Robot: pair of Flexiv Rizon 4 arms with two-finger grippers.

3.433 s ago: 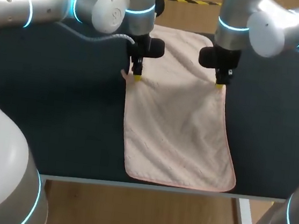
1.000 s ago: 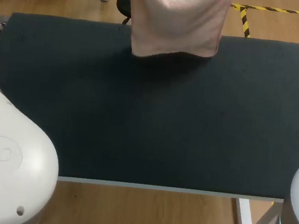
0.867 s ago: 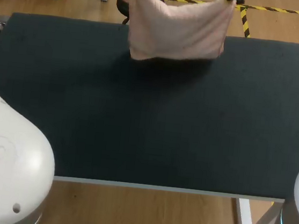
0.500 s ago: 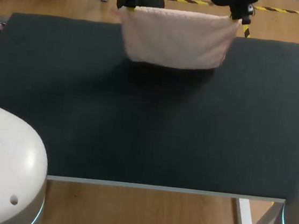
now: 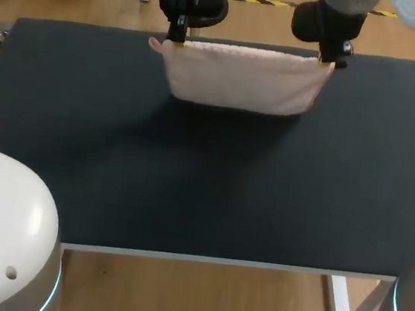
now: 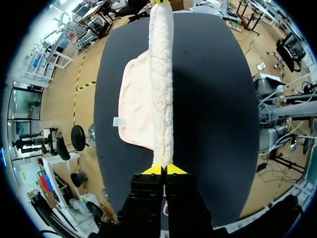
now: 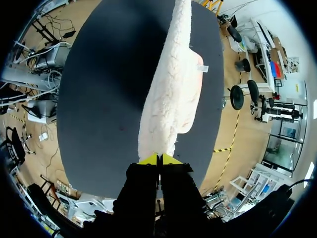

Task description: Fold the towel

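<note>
- Head view: the towel [image 5: 239,76] hangs stretched between the two grippers over the far part of the table [image 5: 189,183]. The left gripper [image 5: 174,39] pinches its left edge and the right gripper [image 5: 331,61] its right edge, both partway along. Whether the lower edge touches the table cannot be told here.
- Left wrist view: the left gripper [image 6: 163,169] has its yellow tips closed tight on the towel's edge. The cloth [image 6: 161,84] runs straight ahead of the fingers as a thick ridge, with a flap hanging off to one side above the table [image 6: 218,109].
- Right wrist view: the right gripper [image 7: 159,159] is likewise clamped on the towel [image 7: 173,94], which stretches ahead over the table [image 7: 109,94].
- Progress, as a judgement: the towel is lifted and spread taut but not laid down. No finished fold lies on the table, so lowering it, already doubled over, is left to do.
</note>
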